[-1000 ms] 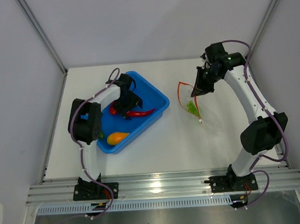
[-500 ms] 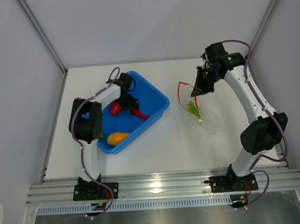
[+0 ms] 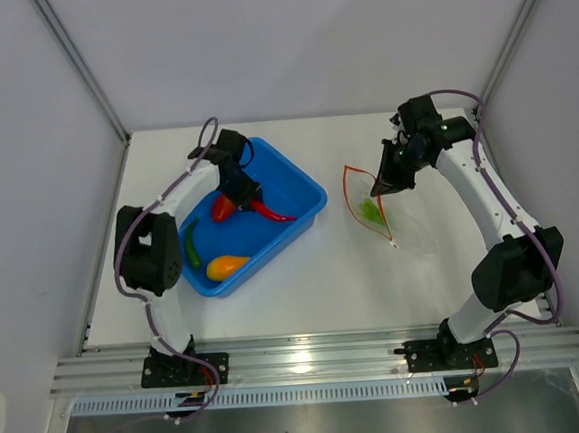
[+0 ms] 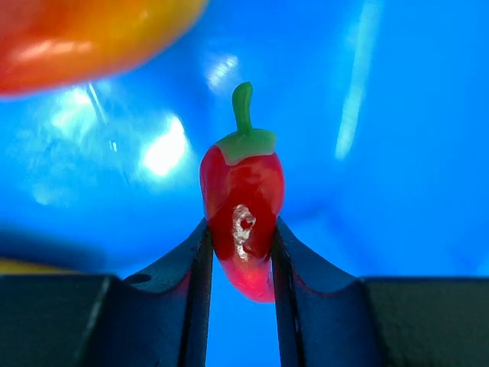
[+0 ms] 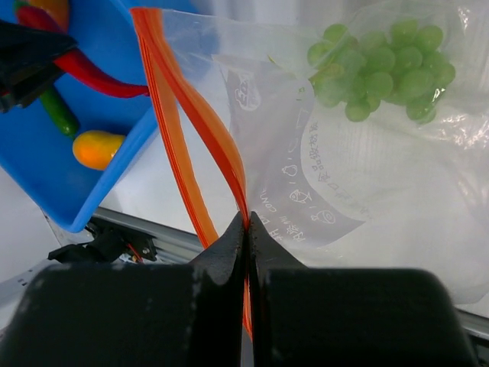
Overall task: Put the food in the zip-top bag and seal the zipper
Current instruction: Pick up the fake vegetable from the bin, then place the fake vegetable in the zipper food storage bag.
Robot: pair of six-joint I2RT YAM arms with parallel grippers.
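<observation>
The left gripper (image 4: 241,229) is closed on the red chili (image 4: 243,180), which is pinched by its lower body between the two fingers (image 4: 191,267). The chili's green stem is pointed straight away from the claw. Behind the chili the floor of the blue tray (image 4: 397,153) is seen, and a red-orange oval fruit (image 4: 76,34) is found beyond the claw, up and to its left. The chili is lifted clear of the tray floor. From above, a green pepper (image 3: 192,246) and a yellow-orange piece (image 3: 227,266) are seen in the same tray, behind the claw on the side toward the arm bases.

The right gripper (image 5: 246,223) is shut on the zipper (image 5: 150,34), the red-orange strip being clamped between its fingertips. Ahead of the fingertips the strip is seen parting into two runs. The zip-top bag (image 5: 359,191) is spread ahead of this claw and to its right. A green grape-like cluster (image 5: 374,69) is held inside it at the end farthest from the claw. The tray is placed well off to this claw's left.
</observation>
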